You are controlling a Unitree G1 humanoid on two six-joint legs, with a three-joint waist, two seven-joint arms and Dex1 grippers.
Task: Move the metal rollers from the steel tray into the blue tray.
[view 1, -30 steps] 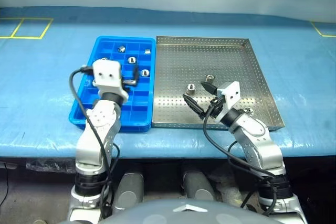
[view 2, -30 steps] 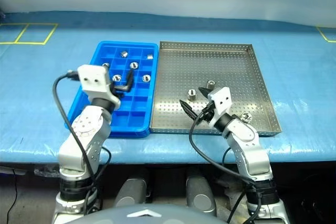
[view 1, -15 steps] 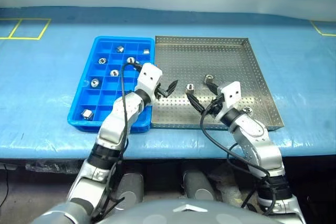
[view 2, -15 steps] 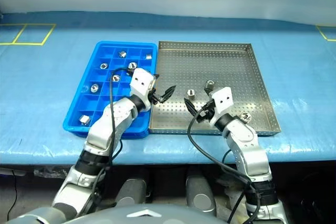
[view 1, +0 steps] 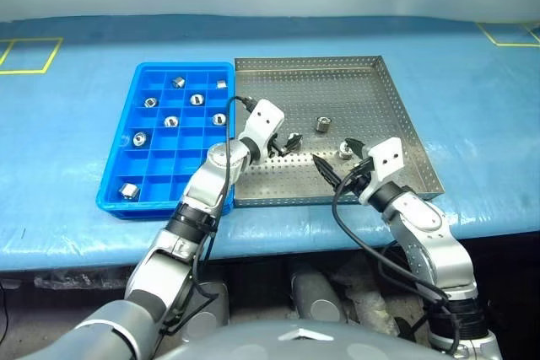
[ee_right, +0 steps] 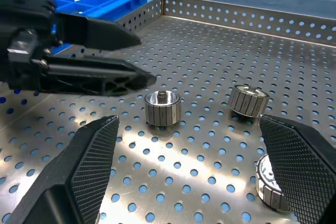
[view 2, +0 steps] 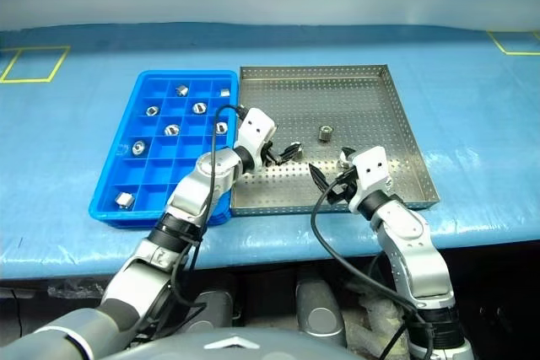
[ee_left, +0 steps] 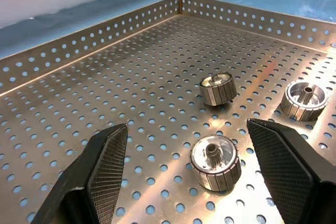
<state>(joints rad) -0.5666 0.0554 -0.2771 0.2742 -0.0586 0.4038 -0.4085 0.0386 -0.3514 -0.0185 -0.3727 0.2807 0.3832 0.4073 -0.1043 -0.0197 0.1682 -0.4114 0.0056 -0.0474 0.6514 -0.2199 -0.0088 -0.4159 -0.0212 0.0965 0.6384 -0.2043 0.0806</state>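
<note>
While both the left gripper [ee_left: 178, 182] and right gripper [ee_right: 194, 182] gape empty, the metal rollers [ee_left: 215, 162] stand upright, axes vertical.

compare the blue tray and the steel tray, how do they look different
The blue tray is bright plastic split into a grid of small square compartments; the steel tray is grey perforated metal with one open floor. The blue tray is narrower, the steel tray wider. Eight metal rollers sit in separate cells of the blue tray; three lie loose in the steel one. Both are shallow, low-rimmed and side by side on the blue table.
</note>
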